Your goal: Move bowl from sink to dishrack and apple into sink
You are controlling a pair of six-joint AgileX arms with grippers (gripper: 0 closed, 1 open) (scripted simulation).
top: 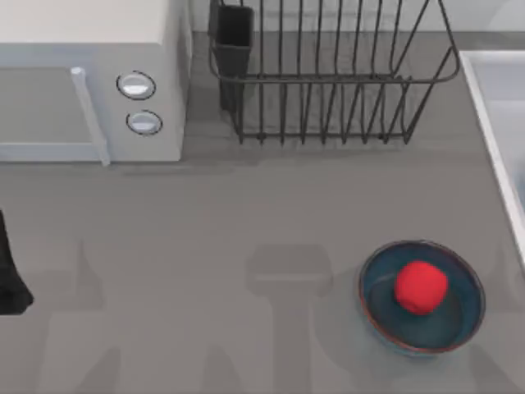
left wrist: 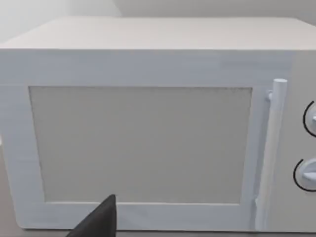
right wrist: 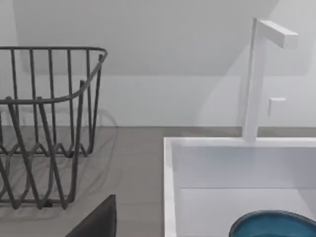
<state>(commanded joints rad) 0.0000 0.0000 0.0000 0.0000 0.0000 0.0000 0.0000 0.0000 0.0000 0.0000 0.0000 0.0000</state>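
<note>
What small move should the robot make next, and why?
Probably lower the right arm toward the bowl lying in the sink; the dishrack stands empty beside it, and the apple sits in a second bowl on the table.

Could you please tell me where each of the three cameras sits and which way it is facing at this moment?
Top view: above the table, looking down on microwave, dishrack, and apple in a bowl; left arm at the left edge.
Left wrist view: faces the microwave door; a dark finger shows.
Right wrist view: faces dishrack, sink, faucet, second bowl; dark finger.
Shared: top and right wrist views show the dishrack.
</note>
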